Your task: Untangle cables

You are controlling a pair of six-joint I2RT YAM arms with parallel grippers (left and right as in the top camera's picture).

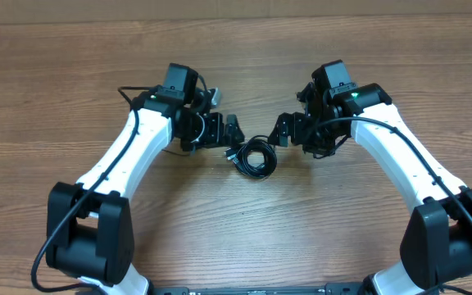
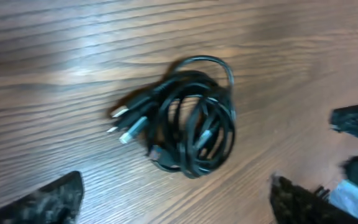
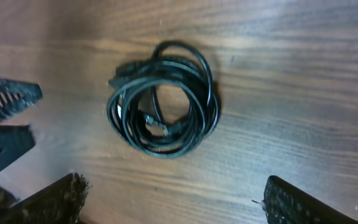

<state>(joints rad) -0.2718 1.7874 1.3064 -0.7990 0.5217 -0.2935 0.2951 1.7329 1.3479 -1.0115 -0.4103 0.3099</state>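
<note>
In the overhead view I am holding my left gripper left of centre, its jaws standing apart and clamping nothing. In the left wrist view its fingers are sitting in the lower left and lower right corners, and the coil is lying ahead of them, higher in the frame. The cables are lying at the centre of the overhead frame on the wooden table as one tight, roundish coil, just below and between the two gripper tips and touching neither. The coil is showing no real long axis. What is giving it direction is the cluster of plug ends, which is sticking out of the coil's left edge and, overhead, is pointing toward my left gripper. I am holding my right gripper right of centre, jaws likewise apart and empty, facing the smooth looped side. Both grippers are standing about equally near the bundle, so I am judging that orientation, not distance, is deciding the move: the left gripper is better placed for taking a plug end, the right for pinning the loops. The strands are overlapping too densely for me to tell which plug belongs to which loop.
</note>
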